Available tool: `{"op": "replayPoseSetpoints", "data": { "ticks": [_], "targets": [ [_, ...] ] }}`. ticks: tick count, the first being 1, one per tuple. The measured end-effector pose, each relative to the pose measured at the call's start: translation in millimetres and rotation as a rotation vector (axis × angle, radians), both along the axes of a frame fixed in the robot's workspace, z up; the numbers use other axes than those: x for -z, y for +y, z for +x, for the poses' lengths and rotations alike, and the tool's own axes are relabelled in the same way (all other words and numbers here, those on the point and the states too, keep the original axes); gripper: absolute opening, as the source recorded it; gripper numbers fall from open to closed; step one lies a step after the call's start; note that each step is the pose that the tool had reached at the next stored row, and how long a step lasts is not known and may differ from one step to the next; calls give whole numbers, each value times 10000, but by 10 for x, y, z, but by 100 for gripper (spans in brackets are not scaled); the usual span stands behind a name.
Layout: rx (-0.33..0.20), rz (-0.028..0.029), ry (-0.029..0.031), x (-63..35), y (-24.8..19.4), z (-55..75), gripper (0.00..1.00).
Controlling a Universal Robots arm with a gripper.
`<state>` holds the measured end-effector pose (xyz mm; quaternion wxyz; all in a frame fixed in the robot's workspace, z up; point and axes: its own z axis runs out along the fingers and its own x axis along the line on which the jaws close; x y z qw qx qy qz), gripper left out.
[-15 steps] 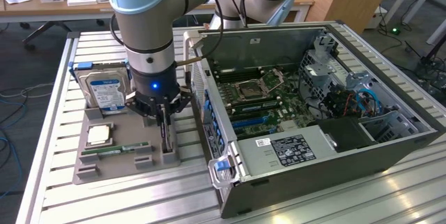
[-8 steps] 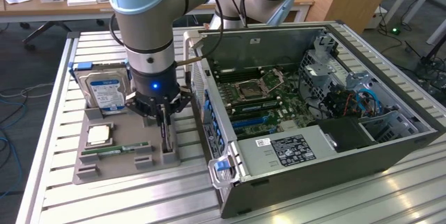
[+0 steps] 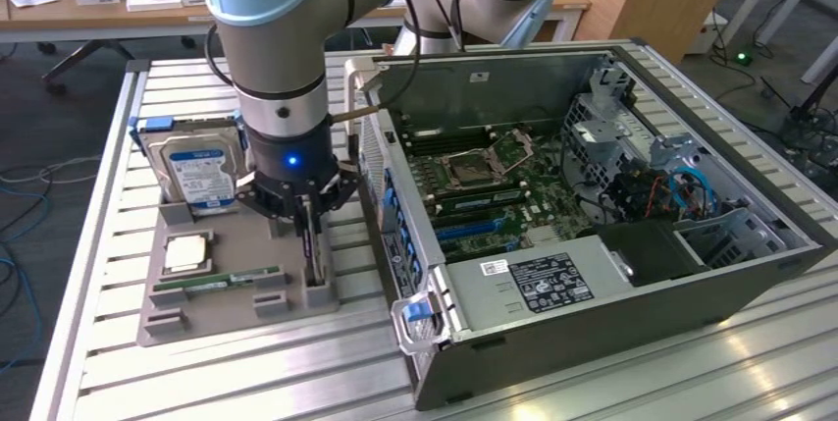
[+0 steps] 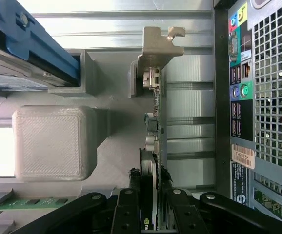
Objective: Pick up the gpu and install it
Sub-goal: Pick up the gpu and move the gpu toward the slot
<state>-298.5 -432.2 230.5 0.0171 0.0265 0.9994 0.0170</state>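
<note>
Jaws clamped on thin dark gpu (image 4: 153, 144), upright in grey plastic holder (image 3: 223, 315).

**Quick rundown of what everything's made of**

Your worktop (image 3: 196, 382) is bare ribbed aluminium, brushed, with a soft sheen where the light hits. The holder (image 3: 230, 318) on it is matt grey printed plastic, and up close you can see fine layer lines on its block. The gpu (image 4: 153, 141) is a dark matt circuit card with a pale, dull metal bracket (image 4: 158, 46). The tool (image 4: 150, 178) looks smooth, black and slightly satiny. The computer case (image 3: 615, 323) is dark matt painted metal outside and bare pale sheet metal inside, with perforated mesh at the back. The hard drive (image 3: 199, 171) is silver metal with a glossy label. The arm (image 3: 269, 38) is satin silver with glossy pale-blue caps.
</note>
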Motion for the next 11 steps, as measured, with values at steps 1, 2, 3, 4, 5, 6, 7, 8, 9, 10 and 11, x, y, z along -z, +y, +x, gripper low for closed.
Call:
{"op": "replayPoseSetpoints", "data": {
  "ticks": [1,2,3,4,5,6,7,8,9,10,11],
  "targets": [
    [0,-10,10,-34,-1,-1,26],
    [0,-13,13,-67,-2,-2,26],
    [1,-11,11,-97,-1,-2,26],
    [0,-12,12,-135,-2,-2,26],
    [0,-14,13,-173,-2,-2,26],
    [0,-12,12,-215,-2,-1,26],
    [0,-12,12,-261,-2,-1,26],
    [-1,-14,14,-306,-2,-2,26],
    [-1,-14,14,-351,-2,-2,26],
    [-2,-13,13,-395,-2,-2,26],
    [-3,-13,13,-440,-2,-2,26]
  ]
}}
